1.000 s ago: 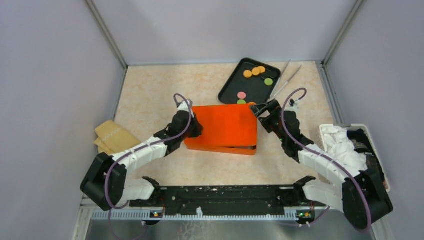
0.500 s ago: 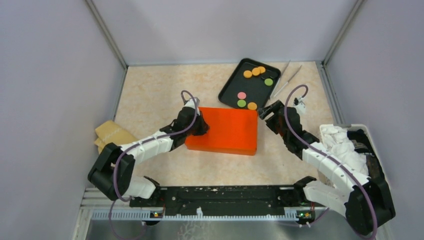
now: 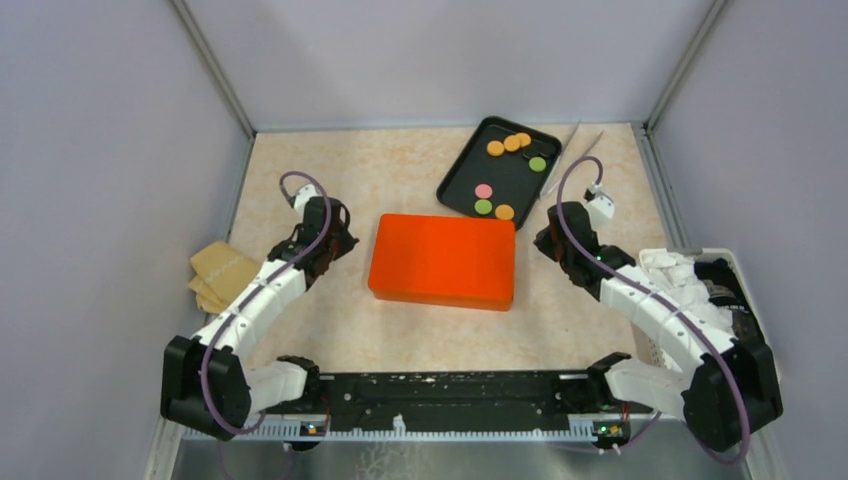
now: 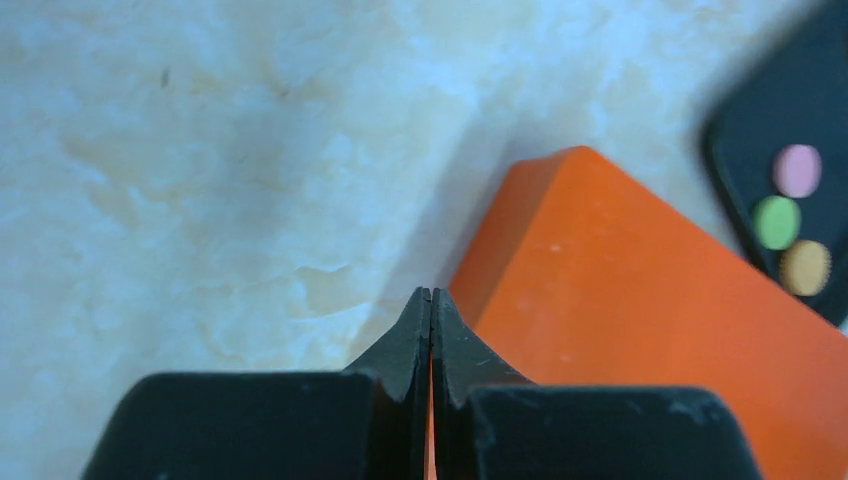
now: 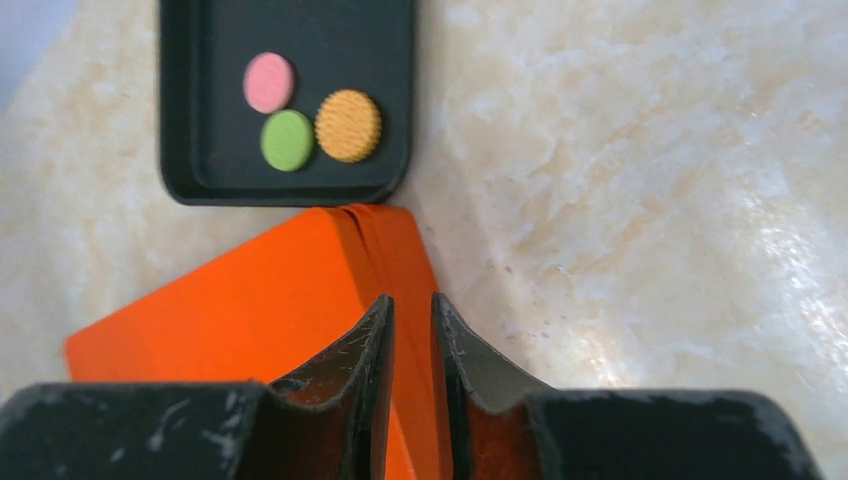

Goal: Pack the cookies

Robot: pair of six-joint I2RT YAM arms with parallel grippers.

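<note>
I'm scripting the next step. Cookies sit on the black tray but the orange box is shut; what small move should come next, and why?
Probably draw both end effectors further back from the orange box: its lid has just been put on.

Tabletop (image 3: 300,180) is beige w/ marble-like veining and a faint sheen in spots. Plain lilac-grey panels box it in: back wall (image 3: 450,60), left wall (image 3: 100,200), rt wall (image 3: 770,150). Grey metal posts (image 3: 215,70) at both back corners. Light soft, even.
</note>
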